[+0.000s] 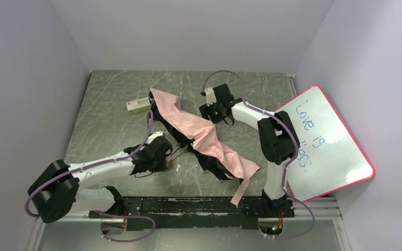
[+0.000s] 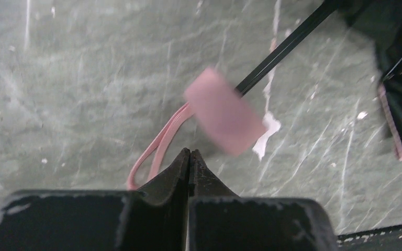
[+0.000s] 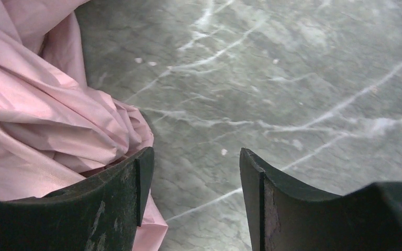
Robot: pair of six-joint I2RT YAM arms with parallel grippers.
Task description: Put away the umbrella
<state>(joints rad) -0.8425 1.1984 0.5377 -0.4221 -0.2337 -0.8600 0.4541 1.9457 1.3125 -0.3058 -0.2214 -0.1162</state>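
The umbrella (image 1: 204, 137) lies half-collapsed across the middle of the table, with pale pink fabric over black ribs. In the left wrist view its pink handle (image 2: 222, 111) appears blurred just ahead of my left gripper (image 2: 190, 151), at the end of the thin black shaft (image 2: 288, 44). The pink strap (image 2: 157, 144) loops down beside the left finger. This gripper's jaws are shut together with nothing between them. My right gripper (image 3: 196, 157) is open over bare table at the fabric's edge (image 3: 47, 115), and its left finger rests against the fabric.
A small cream and yellow-green box (image 1: 138, 105) lies at the umbrella's far end. A pink-framed whiteboard (image 1: 324, 141) leans at the right wall. A white scrap (image 2: 266, 133) sits on the table by the handle. Walls close in on three sides.
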